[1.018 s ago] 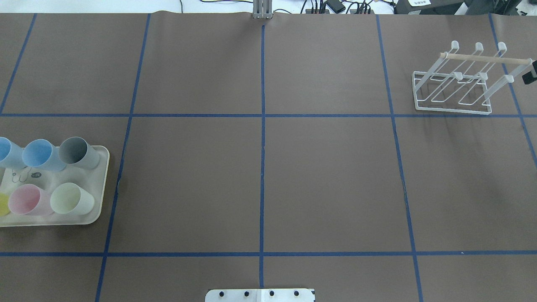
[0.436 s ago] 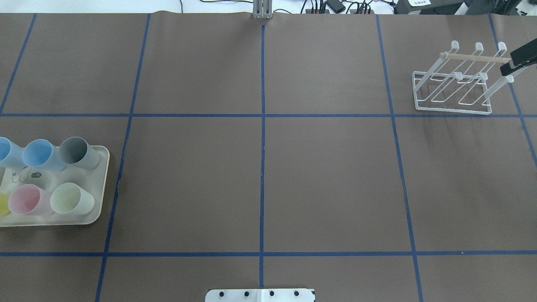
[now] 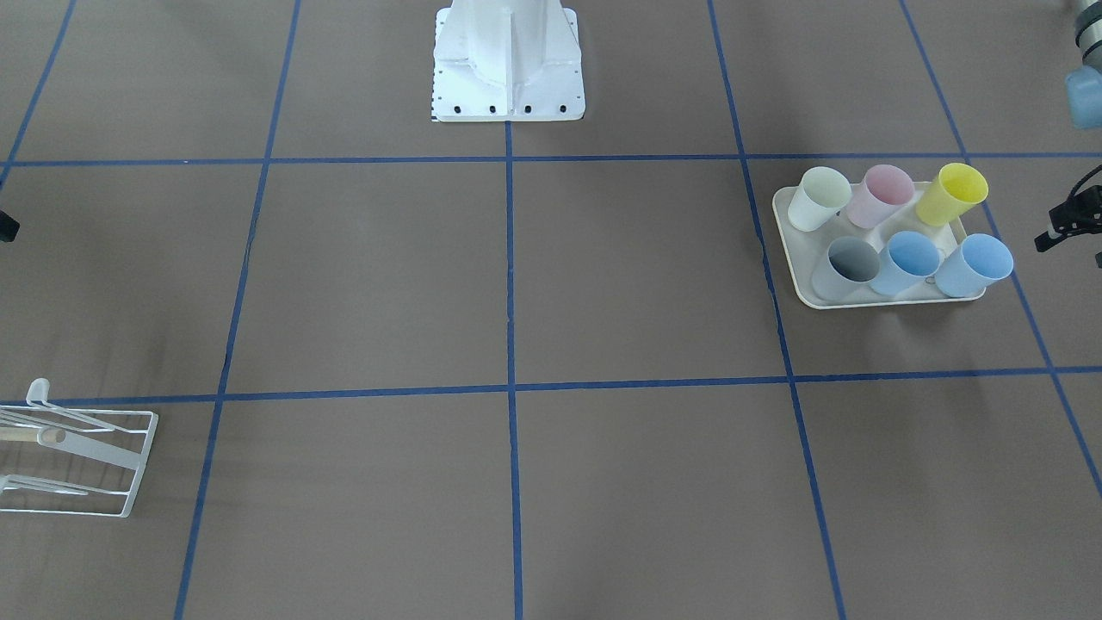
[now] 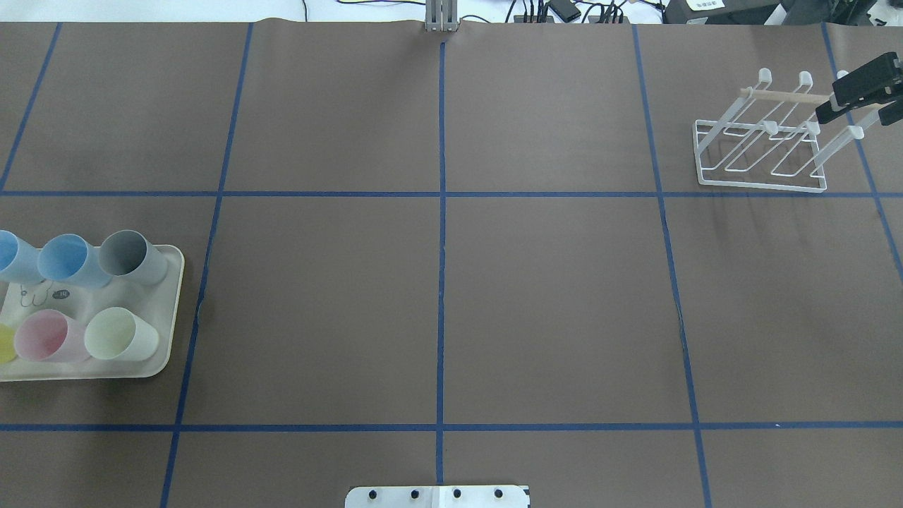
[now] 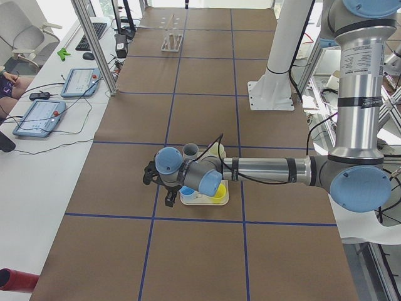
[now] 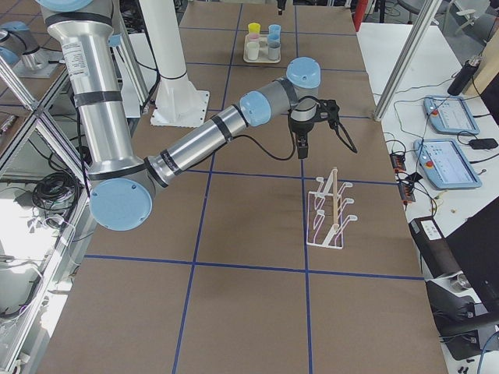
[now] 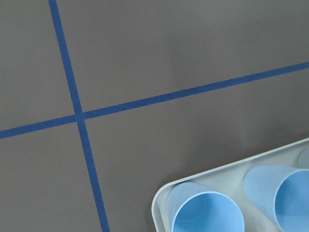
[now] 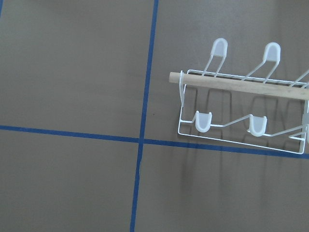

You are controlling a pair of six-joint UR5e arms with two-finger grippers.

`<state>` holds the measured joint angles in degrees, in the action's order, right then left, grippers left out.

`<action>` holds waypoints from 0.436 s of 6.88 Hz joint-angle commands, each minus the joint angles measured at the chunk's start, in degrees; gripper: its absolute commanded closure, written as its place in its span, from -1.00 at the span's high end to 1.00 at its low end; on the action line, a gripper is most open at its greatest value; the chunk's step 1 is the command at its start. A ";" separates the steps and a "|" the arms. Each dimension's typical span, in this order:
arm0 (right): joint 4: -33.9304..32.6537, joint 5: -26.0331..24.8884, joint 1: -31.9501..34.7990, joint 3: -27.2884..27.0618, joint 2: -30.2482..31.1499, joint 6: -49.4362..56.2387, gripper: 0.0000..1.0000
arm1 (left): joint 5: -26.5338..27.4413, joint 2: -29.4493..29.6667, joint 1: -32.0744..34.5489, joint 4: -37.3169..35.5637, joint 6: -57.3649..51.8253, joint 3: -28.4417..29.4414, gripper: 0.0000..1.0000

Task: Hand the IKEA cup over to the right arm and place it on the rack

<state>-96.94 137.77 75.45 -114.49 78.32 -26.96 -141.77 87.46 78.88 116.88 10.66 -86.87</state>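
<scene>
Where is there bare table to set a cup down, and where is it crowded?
Bare: the whole middle between tray and rack. Crowded: the tray, filled by six cups, and the rack's right end, near the right claw.

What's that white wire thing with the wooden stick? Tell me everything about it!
The rack is thin white wire: a rectangular base, slanted arms ending in upturned prongs, and a light wooden dowel across the top. It stands upright on the brown table, at the robot's far right. Nothing hangs on it.
</scene>
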 commanded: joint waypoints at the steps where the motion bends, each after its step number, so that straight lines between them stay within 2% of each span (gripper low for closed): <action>1: 0.00 -0.04 -0.13 -0.12 -0.71 -1.60 1.00 | 0.00 -0.10 -3.02 8.26 6.45 3.55 0.99; 2: 0.00 0.04 -0.13 -0.12 -0.71 -1.60 1.00 | 0.09 -0.10 -4.07 8.54 6.39 3.81 0.95; 3: 0.00 0.31 -0.13 -0.21 -0.71 -1.69 1.00 | 0.09 -0.10 -5.04 8.54 6.39 4.16 0.74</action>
<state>-96.94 137.84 75.33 -114.63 77.64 -28.51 -141.70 87.36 75.10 124.92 16.63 -83.19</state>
